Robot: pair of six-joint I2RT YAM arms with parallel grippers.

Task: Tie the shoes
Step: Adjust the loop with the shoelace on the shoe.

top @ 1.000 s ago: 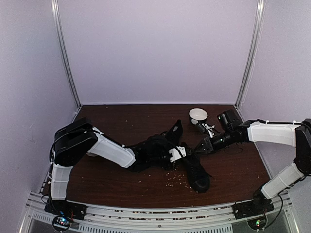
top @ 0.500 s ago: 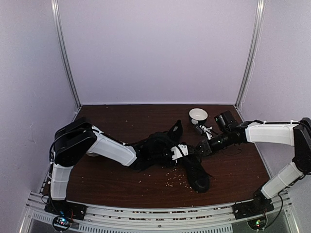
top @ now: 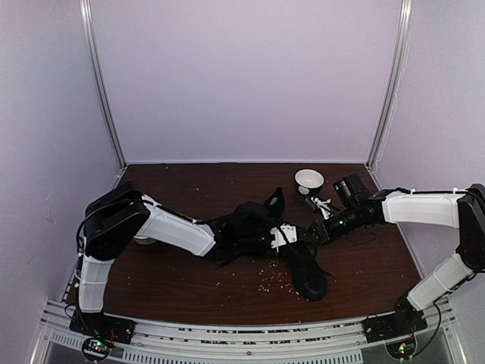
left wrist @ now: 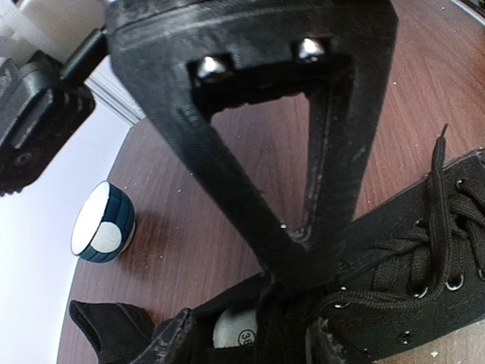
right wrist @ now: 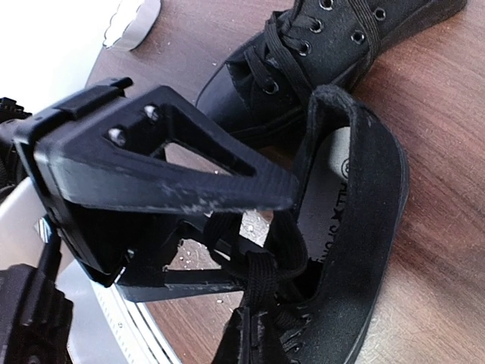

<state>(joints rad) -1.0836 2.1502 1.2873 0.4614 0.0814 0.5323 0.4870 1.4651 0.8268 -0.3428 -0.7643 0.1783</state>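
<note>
Two black shoes lie mid-table: one (top: 307,274) with its toe toward me, the other (top: 246,221) partly under my left arm. My left gripper (top: 284,236) stands open over a shoe's collar (left wrist: 409,258). Its fingers (left wrist: 242,303) straddle the opening, where a grey insole shows. A loose lace (left wrist: 436,174) trails over the eyelets. My right gripper (top: 312,233) meets it from the right. In the right wrist view this gripper (right wrist: 276,235) is shut on a black lace (right wrist: 261,277) at the throat of the shoe (right wrist: 364,205); the second shoe (right wrist: 341,38) lies beyond.
A white bowl (top: 308,180) stands at the back. Its outside is blue and white. Pale crumbs (top: 276,277) are scattered over the brown table.
My left gripper has opened and slid right along the shoe. My right gripper has closed on the lace.
</note>
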